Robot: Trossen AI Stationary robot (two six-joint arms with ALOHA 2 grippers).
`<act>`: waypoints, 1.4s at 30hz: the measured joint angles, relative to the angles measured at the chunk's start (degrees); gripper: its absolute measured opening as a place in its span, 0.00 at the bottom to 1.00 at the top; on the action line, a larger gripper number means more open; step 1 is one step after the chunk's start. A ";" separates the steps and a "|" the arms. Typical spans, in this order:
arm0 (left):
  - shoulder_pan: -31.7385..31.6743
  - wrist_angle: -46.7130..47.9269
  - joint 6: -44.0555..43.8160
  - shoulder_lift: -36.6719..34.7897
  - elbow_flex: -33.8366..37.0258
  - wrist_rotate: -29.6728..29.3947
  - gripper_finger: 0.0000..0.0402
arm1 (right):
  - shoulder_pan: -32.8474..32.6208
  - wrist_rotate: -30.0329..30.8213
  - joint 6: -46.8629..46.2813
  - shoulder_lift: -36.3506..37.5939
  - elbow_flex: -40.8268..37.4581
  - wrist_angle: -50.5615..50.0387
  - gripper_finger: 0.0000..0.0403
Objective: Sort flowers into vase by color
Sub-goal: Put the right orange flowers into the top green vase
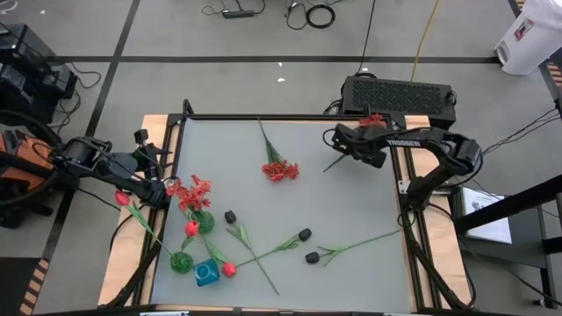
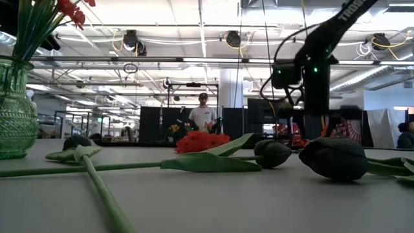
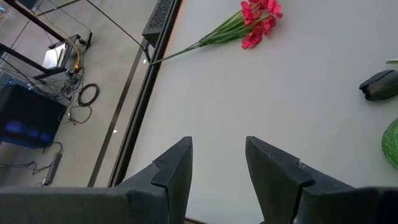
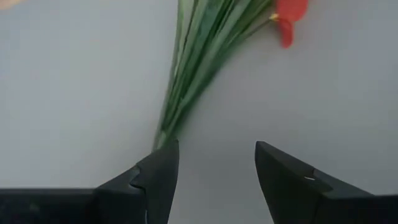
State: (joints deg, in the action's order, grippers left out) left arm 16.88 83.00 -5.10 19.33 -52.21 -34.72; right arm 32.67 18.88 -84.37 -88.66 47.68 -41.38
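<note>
Vases (image 1: 201, 221): 3; black buds (image 1: 305, 234): 3

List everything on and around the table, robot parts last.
Frilly red bunches: two, red, table's far middle and far right.
Red flowers in vase: one bunch, red, left side.
Green vases: two, green, near-left.
Blue vase: one, blue, near-left edge.
Red tulips: three seen, red, near-left.
Black buds: three, black, near middle.
Person: one, far behind the table.
Left pincer: open, empty, left edge.
Right pincer: open, over the far-right bunch's stems.
</note>
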 joint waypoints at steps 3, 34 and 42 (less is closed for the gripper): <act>0.00 0.00 -0.01 0.00 0.00 0.00 0.39 | 1.29 -0.03 -0.47 0.00 -1.99 4.67 0.50; 0.02 0.00 -0.02 0.00 0.00 0.00 0.39 | 9.33 0.84 -0.44 -0.28 -2.12 11.22 0.50; 0.02 0.00 -0.01 0.00 0.00 0.00 0.39 | 8.91 0.44 -0.32 -0.29 -2.10 10.48 0.50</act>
State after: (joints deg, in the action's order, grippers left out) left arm 16.90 83.00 -5.12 19.33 -52.21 -34.72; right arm 41.58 19.32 -84.69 -88.96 45.58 -30.90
